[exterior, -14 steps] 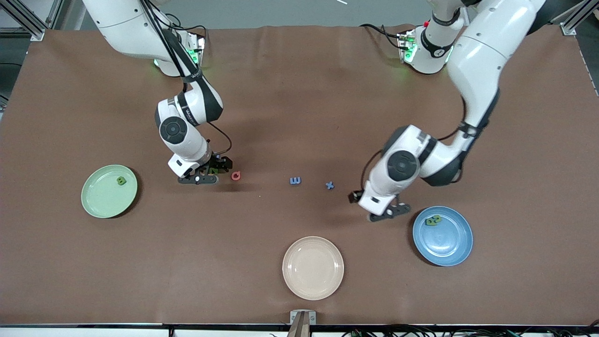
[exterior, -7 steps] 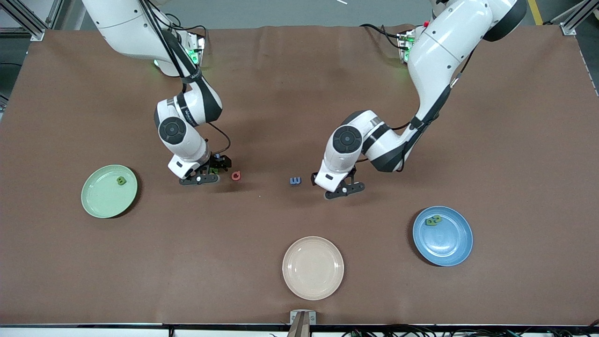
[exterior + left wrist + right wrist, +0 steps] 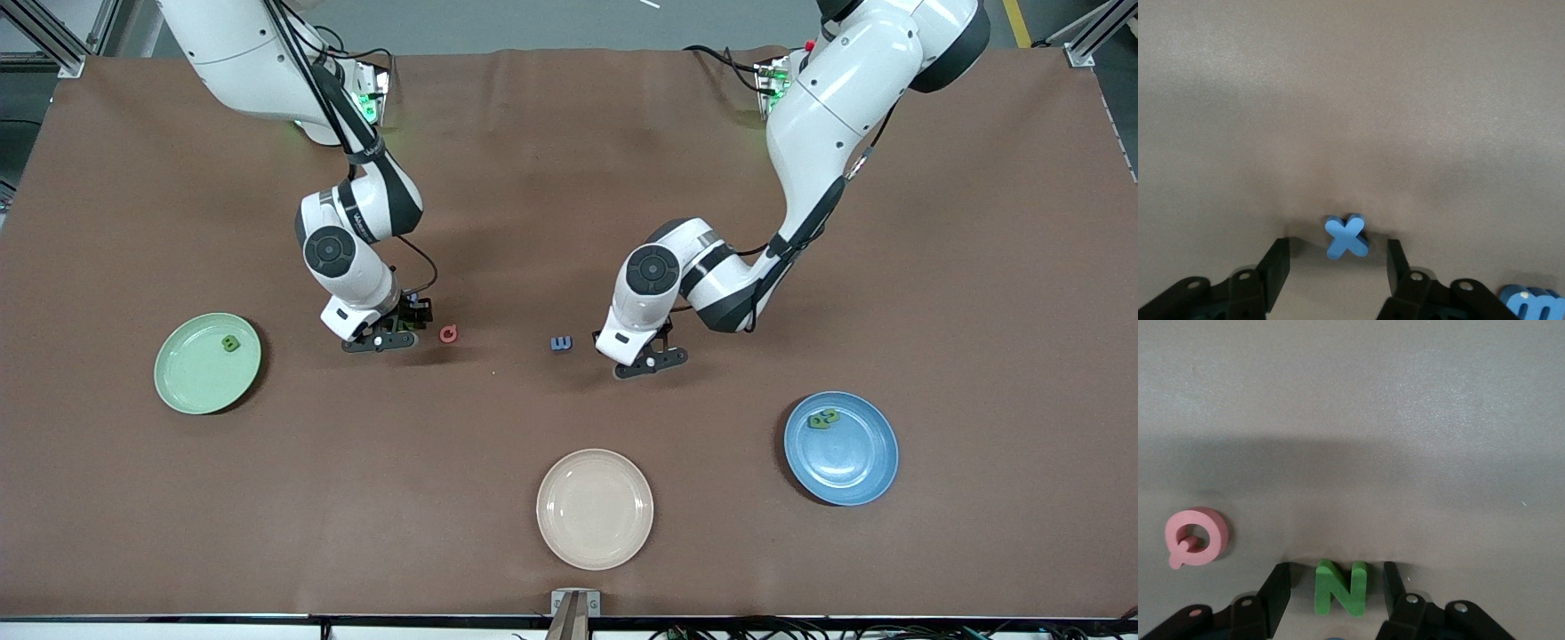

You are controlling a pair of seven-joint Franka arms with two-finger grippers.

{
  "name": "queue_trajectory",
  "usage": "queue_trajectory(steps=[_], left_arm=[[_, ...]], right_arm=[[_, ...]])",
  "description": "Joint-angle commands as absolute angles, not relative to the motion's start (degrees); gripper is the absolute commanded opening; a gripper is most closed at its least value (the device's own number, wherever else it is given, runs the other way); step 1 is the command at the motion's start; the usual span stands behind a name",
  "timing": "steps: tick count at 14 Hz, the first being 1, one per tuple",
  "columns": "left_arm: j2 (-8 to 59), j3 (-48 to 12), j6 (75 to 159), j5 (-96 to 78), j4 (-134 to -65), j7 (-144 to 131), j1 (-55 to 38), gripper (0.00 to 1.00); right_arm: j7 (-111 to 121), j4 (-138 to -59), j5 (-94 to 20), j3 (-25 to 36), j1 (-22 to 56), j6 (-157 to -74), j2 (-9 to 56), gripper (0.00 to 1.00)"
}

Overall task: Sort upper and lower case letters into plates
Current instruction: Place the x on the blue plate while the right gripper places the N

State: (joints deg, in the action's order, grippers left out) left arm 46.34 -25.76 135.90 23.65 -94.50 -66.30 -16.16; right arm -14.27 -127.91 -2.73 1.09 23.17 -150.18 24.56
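Brown table (image 3: 551,178). Left gripper (image 3: 1338,267) spread astride blue x (image 3: 1347,237), right gripper (image 3: 1337,590) astride green N (image 3: 1340,587) — gaps visible. Probably light, rigid — best pinched across flat sides.

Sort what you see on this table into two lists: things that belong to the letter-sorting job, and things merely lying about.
Job:
blue x
green N
red Q
blue m
green plate
blue plate
left pincer
right pincer

Lying about:
beige plate
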Motion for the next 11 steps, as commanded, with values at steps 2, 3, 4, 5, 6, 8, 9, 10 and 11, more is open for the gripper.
queue_trajectory(steps=[2,3,4,5,6,8,9,10,11], left_arm=[[46.7,-25.5,136.8,25.1,-94.6,-67.6,-16.3,0.32],[46.8,-25.4,136.8,25.1,-94.4,-67.6,-15.9,0.31],[46.8,-25.4,136.8,25.1,-94.2,-67.6,-15.7,0.22],[46.6,-25.3,136.8,25.1,-94.1,-67.4,-15.6,0.1],[46.1,-25.3,136.8,25.1,-94.1,-67.2,-15.0,0.02],[44.6,-25.3,136.7,25.3,-94.0,-66.5,-11.9,0.01],[43.3,-25.3,136.3,25.3,-94.0,-65.2,-9.9,0.01],[42.1,-25.4,136.2,25.5,-94.0,-62.6,-7.8,0.01],[40.8,-25.4,135.7,25.5,-94.1,-59.1,-5.8,0.01]], right_arm=[[-13.4,-129.1,-3.2,0.9,22.7,-150.7,24.0,0.32],[-13.4,-129.1,-3.2,0.9,22.7,-150.7,24.0,0.26],[-13.4,-129.1,-3.2,0.9,22.7,-150.7,24.0,0.22],[-13.4,-129.1,-3.2,0.9,22.7,-150.7,24.0,0.17],[-13.5,-129.0,-3.2,0.9,22.7,-150.7,24.0,0.14],[-13.8,-128.9,-3.2,0.9,22.7,-150.4,23.7,0.1],[-13.7,-128.8,-3.2,1.0,22.7,-149.2,22.9,0.08],[-13.5,-128.2,-3.2,1.4,22.4,-146.0,20.9,0.08],[-13.4,-126.8,-3.2,1.5,20.8,-140.8,17.8,0.08]])
